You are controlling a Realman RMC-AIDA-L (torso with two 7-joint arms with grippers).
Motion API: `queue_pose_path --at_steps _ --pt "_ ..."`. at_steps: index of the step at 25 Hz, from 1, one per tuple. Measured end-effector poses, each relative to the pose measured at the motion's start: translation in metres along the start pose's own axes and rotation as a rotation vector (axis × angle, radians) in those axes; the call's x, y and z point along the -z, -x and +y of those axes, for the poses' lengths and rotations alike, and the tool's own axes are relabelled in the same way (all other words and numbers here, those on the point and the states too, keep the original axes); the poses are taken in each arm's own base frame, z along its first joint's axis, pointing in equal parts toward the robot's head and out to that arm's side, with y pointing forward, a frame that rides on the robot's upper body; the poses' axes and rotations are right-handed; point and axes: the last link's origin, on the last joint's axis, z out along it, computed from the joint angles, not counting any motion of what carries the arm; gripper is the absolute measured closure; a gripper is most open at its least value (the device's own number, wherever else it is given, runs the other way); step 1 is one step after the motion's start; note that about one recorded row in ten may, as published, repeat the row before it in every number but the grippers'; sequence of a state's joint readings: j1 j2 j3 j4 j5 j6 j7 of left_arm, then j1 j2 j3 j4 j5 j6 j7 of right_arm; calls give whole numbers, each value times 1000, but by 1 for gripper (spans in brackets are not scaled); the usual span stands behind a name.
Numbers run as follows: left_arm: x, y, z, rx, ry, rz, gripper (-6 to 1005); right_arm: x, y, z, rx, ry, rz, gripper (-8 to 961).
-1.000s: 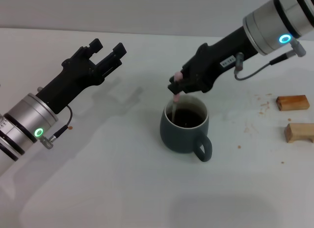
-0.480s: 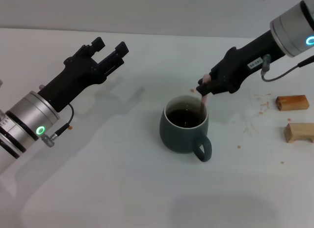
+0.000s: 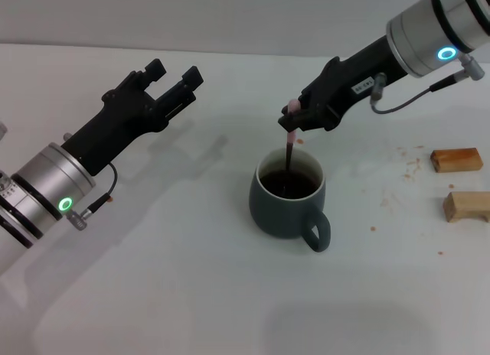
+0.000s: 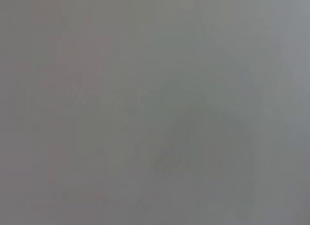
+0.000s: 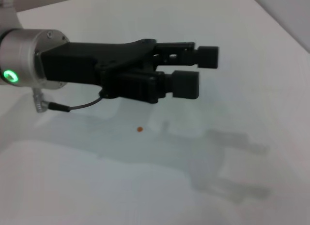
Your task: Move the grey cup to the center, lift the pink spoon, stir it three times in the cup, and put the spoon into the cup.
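Pink spoon (image 3: 289, 144) bowl sunk unseen in the grey cup's (image 3: 287, 198) dark liquid; left wrist view blank grey.

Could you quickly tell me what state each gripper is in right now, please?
Left gripper: open, empty, raised off to the left.
Right gripper: shut on the slim pink-handled spoon, which dips into the squat blue-grey ceramic cup.

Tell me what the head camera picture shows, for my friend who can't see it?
The right gripper holds the pink spoon upright, its lower end dipped in the dark liquid inside the grey cup on a white table. The left gripper hangs open off to the left, and two wooden blocks lie at the right.
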State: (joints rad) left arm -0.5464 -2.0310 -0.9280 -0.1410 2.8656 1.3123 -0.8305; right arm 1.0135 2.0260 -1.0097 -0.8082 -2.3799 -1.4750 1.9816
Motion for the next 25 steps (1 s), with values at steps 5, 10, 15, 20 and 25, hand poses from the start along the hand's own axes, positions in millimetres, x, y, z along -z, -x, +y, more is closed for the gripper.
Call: queue_pose_path --at_steps 5,10,15,20,25 --pt "1 0 0 1 -3 -2 170 -1 -4 -5 -39 -33 -17 844" --pt "-1 0 0 0 0 -1 170 2 -11 -8 -60 -56 -37 724" --pt "-2 -1 0 0 3 -1 170 13 -17 -15 -82 -118 -88 522" --pt "-1 -2 -1 1 4 2 170 44 -30 -27 -145 -260 -284 399" --pt "4 -3 -2 4 3 9 170 78 -68 -28 -221 -364 -574 333"
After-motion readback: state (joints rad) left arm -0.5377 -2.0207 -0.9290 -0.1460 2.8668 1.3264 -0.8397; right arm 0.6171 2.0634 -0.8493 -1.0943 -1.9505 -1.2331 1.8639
